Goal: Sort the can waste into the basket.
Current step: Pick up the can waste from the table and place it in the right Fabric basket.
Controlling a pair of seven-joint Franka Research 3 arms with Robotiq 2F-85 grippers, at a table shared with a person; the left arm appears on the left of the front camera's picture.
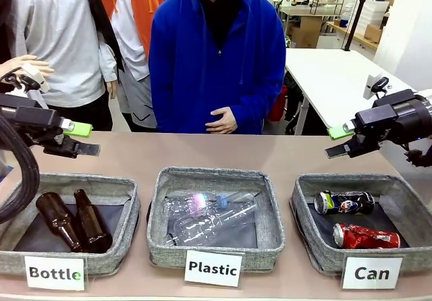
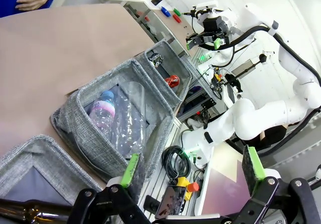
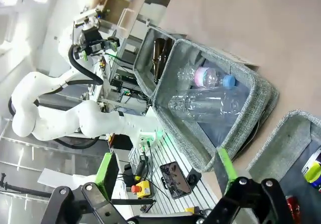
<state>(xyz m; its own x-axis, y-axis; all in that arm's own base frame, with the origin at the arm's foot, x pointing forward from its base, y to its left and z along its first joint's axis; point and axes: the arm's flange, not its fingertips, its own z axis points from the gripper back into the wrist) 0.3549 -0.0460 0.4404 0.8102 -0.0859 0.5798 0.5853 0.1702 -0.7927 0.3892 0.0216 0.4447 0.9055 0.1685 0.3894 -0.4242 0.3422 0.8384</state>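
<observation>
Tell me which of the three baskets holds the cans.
The basket labelled "Can", at the robot's right; it holds a red can and a dark blue can, not bottles.

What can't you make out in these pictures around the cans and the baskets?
- Red can: right wrist view, mostly hidden behind that gripper's own finger.
- Blue can: right wrist view, cut off by the picture's right edge.
- Cans' brand print: front view, too small to read on the red can.
- Brown bottles: left wrist view, cut by the bottom edge and hidden behind the left gripper.
</observation>
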